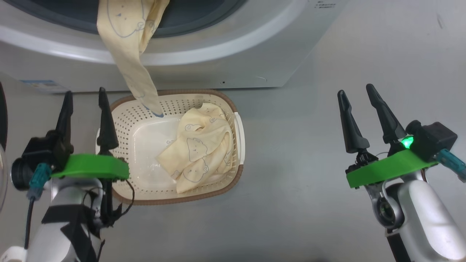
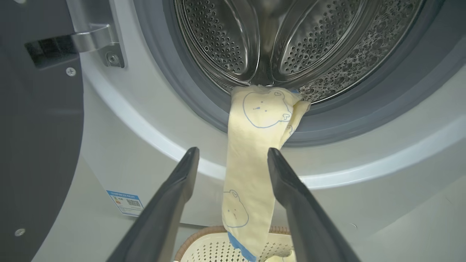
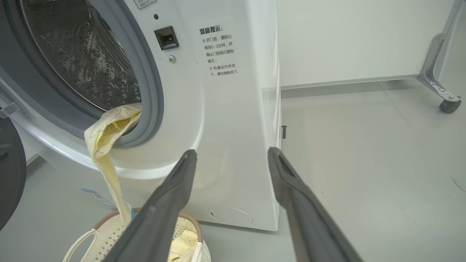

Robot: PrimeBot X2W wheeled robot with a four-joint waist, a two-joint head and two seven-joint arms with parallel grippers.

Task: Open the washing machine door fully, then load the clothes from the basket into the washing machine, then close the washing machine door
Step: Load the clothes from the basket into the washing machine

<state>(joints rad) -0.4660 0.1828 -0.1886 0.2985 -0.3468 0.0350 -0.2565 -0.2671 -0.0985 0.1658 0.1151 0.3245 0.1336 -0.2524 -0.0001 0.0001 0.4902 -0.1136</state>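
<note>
One pale yellow bear-print cloth garment (image 1: 127, 47) is hanging half out of the large white front-loading washing machine (image 1: 218, 62). Its top is lying over the grey rubber gasket (image 2: 174, 80) at the 6 o'clock point of the perforated steel drum (image 2: 218, 36). Its blue-edged tail is trailing down into the small cream perforated plastic basket with a brown rim (image 1: 189, 198). A second crumpled pale yellow garment (image 1: 202, 145) is lying in the basket's 3 o'clock half. The large round black-rimmed door (image 2: 36, 127) is standing swung open at 9 o'clock in the left wrist view.

The left gripper (image 1: 85, 91) is hovering at the basket's 9 o'clock edge, jaws spread wide and carrying nothing. The right gripper (image 1: 355, 89) is gaping just as empty, well apart at 3 o'clock.

The draped garment is looking likely to slide back out, since most of its length is hanging outside the drum. Pinching its tail low and pulling would be dragging it free rather than feeding it in. Closing the door now would be trapping cloth in the gasket. A low left finger could be snagging the basket rim and shoving the basket.

The smooth pale grey floor (image 1: 298, 163) is giving off a soft sheen. A plain white wall (image 3: 346, 36) is running behind, and a metal frame leg on a castor (image 3: 442, 87) is standing at 2 o'clock in the right wrist view.
</note>
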